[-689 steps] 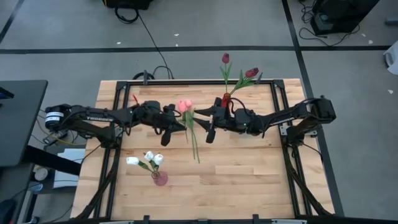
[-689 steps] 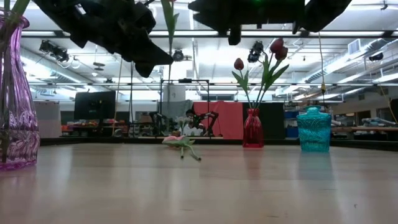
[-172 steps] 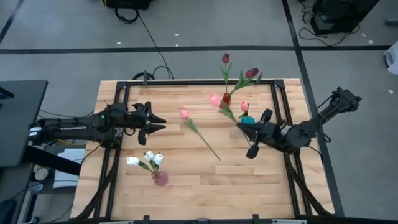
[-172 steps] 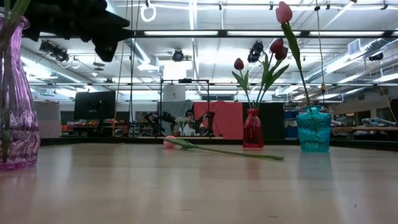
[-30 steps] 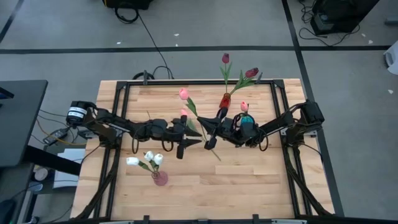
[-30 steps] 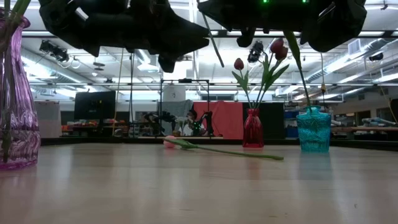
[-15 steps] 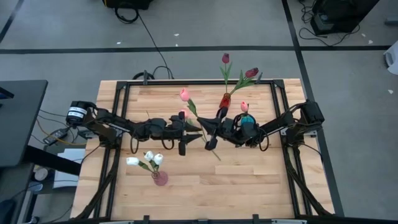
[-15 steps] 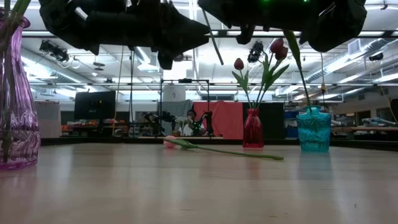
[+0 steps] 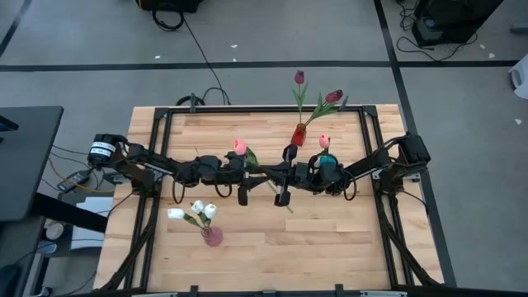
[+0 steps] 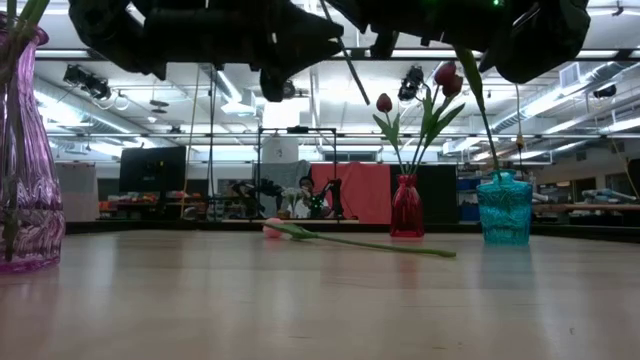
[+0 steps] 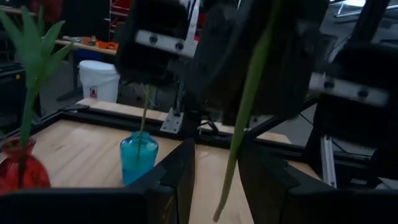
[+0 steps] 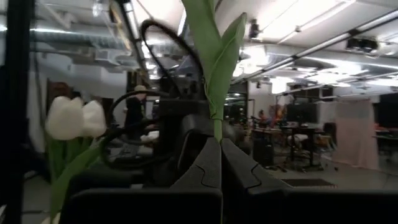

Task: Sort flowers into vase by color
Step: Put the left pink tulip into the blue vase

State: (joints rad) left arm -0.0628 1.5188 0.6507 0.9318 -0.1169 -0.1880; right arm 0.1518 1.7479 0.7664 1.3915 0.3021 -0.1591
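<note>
**Occluded, Cropped and Unresolved Areas**

Low view: both arms are cut off by the upper edge, and only dark undersides show. The purple vase (image 10: 25, 150) is cropped at the left edge, and its flower heads lie outside the picture. The stem (image 10: 347, 62) hanging between the arms runs out of view at the top, so its bud is not visible.

Left wrist view: the green stem (image 11: 244, 118) is blurred, and its head lies beyond the upper edge. The red vase (image 11: 22, 171) is cut off at the left edge.

Right wrist view: the white tulips (image 12: 78, 118) are out of focus. The bud above the leaf (image 12: 214, 50) is cropped.
</note>
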